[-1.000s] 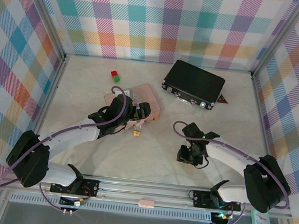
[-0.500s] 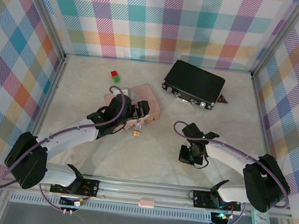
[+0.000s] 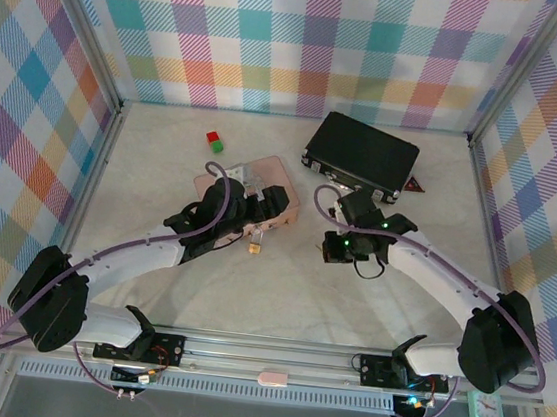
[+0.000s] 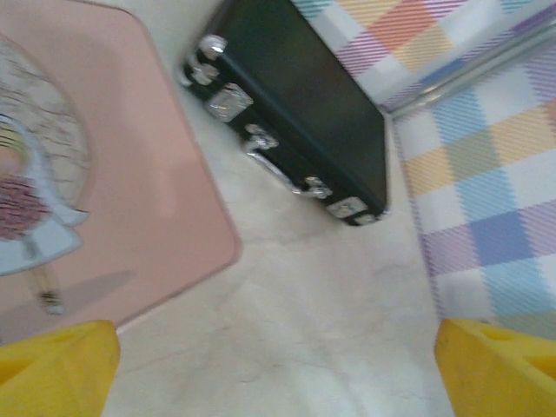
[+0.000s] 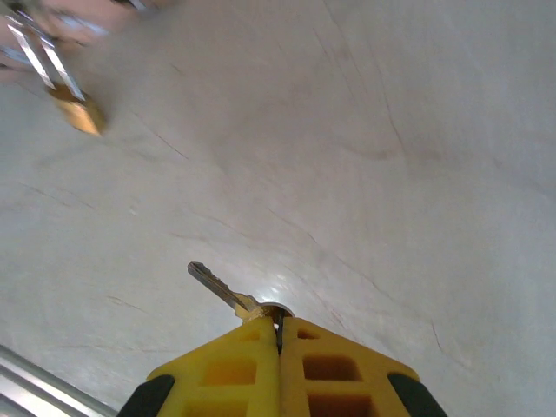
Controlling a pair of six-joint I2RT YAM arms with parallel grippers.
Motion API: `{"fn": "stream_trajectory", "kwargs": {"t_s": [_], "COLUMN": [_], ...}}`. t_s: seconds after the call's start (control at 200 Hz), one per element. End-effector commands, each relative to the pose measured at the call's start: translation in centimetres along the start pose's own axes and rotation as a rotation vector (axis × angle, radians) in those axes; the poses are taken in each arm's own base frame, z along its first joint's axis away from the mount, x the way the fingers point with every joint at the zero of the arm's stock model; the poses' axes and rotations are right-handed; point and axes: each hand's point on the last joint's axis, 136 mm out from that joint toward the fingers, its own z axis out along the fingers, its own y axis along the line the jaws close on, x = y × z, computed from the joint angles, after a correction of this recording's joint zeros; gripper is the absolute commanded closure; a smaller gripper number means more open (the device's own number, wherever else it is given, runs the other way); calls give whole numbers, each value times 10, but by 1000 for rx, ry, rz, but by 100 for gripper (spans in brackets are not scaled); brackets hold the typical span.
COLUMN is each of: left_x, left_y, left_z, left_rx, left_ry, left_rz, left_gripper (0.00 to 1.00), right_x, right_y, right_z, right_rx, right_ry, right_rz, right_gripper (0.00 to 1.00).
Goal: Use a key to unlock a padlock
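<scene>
The key (image 5: pixel 217 289) juts from the right claw (image 5: pixel 279 328) at the bottom centre of the right wrist view. The claw's yellow fingers (image 5: pixel 234 369) are pressed together on the key's head, and the blade points up and left over the pale desk (image 5: pixel 391 130). The padlock (image 5: pixel 76 113) is blurred in that view's upper left corner, its shackle toward the top edge.

From above, the padlock (image 3: pixel 253 250) is on the desk just left of centre, apart from the right claw (image 3: pixel 337 247). Directly above it in the frame, the left claw (image 3: pixel 258 209) hangs at the lower edge of the pink box (image 3: pixel 280 182), fingers (image 4: pixel 52 360) spread wide. Higher up lies a black case (image 3: pixel 360 152), with red and green cubes (image 3: pixel 214 142) to its left.
</scene>
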Motion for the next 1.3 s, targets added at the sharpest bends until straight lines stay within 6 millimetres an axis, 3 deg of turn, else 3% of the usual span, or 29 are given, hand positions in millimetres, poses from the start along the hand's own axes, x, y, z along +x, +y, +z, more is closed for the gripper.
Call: {"fn": "stream_trajectory", "kwargs": {"t_s": [0.0, 0.11, 0.295, 0.6, 0.72, 0.865, 0.905, 0.99, 1.03, 1.075, 1.18, 1.295], "left_x": [10, 17, 29, 43, 44, 44, 43, 37, 32, 26, 15, 10], "left_y": [-30, -47, -68, -61, -62, -60, -60, -57, -56, -56, -65, -78], "left_z": [7, 12, 18, 31, 33, 34, 33, 30, 27, 22, 10, -2], "left_rx": [150, 231, 307, 272, 273, 259, 253, 221, 201, 185, 194, 283], "left_ry": [30, 54, 87, 120, 126, 125, 122, 98, 82, 62, 32, 41], "left_rz": [-45, -44, -12, -3, 1, 12, 23, 72, 114, 172, 346, 484], "left_gripper": [16, 25, 35, 48, 67, 100, 100, 100, 100, 100, 100, 100], "right_x": [-22, -47, -69, -79, -80, -82, -83, -90, -93, -99, -107, -113], "right_y": [19, 38, 54, 59, 58, 59, 58, 50, 46, 44, 51, 64], "right_z": [-12, -26, -34, -39, -39, -42, -44, -53, -58, -65, -77, -86], "right_rx": [-78, -157, -232, -279, -288, -309, -310, -299, -303, -325, -426, -524], "right_ry": [-59, -160, -249, -296, -303, -310, -318, -351, -367, -393, -423, -431], "right_rz": [-61, -62, -60, -37, -26, -23, -27, -21, -14, -22, -80, -147], "right_gripper": [100, 100, 100, 100, 100, 100, 100, 71, 53, 43, 32, 33]}}
